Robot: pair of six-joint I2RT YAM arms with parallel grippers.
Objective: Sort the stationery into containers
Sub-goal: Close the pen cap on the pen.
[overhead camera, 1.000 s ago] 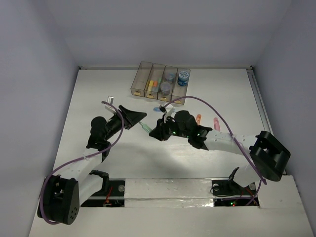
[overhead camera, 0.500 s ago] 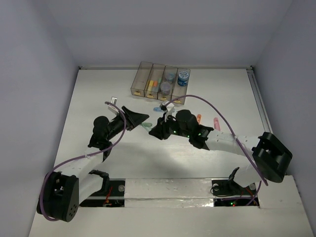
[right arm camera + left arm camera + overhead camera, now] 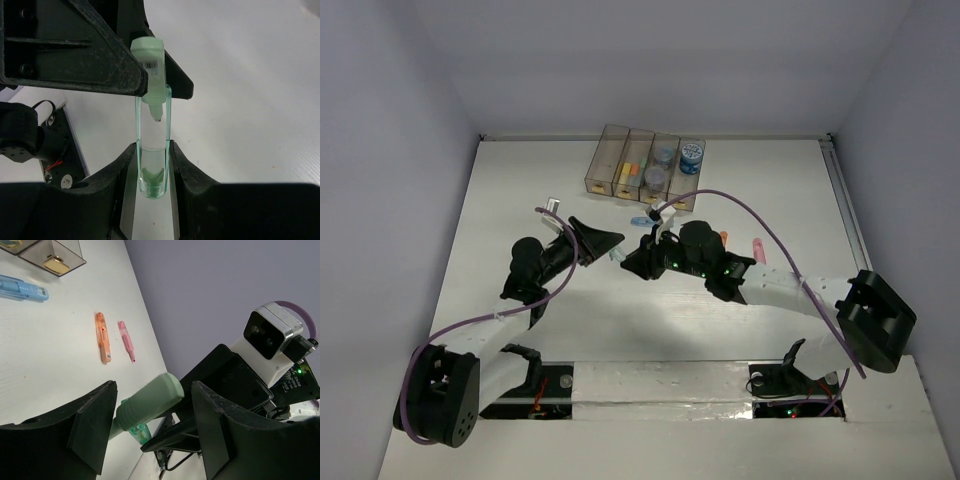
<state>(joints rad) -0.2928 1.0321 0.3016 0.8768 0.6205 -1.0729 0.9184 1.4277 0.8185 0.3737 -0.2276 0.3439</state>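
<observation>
Arms meeting mid-bench, nearest to where I stand. The right fingers (image 3: pixel 131 159) are closed on the clear cap of a green stick (image 3: pixel 151 125), which is held off the bench (image 3: pixel 770 190) with its green body end pointing at the other arm. The left fingers (image 3: pixel 95 425) stand well apart, one on each side of that end. The left wrist view shows a gap on both sides, so I judge nothing is gripped there yet. It looks like a handover or a cap pull, though I cannot tell which.

Loose items lie beyond the arms. An orange stick (image 3: pixel 722 239) and a pink stick (image 3: pixel 758 247) sit side by side to the right. A blue stick (image 3: pixel 640 221) lies just short of the bins.

The four smoky bins (image 3: pixel 603 160) stand in a row at the far side. The leftmost looks empty. The next holds yellow, orange and greenish sticks (image 3: pixel 627 170). The third holds two grey rolls. The last holds a blue roll (image 3: pixel 691 155).

My estimate is that the task is roughly half done. Four sticks are left to bin, counting the one in hand.
</observation>
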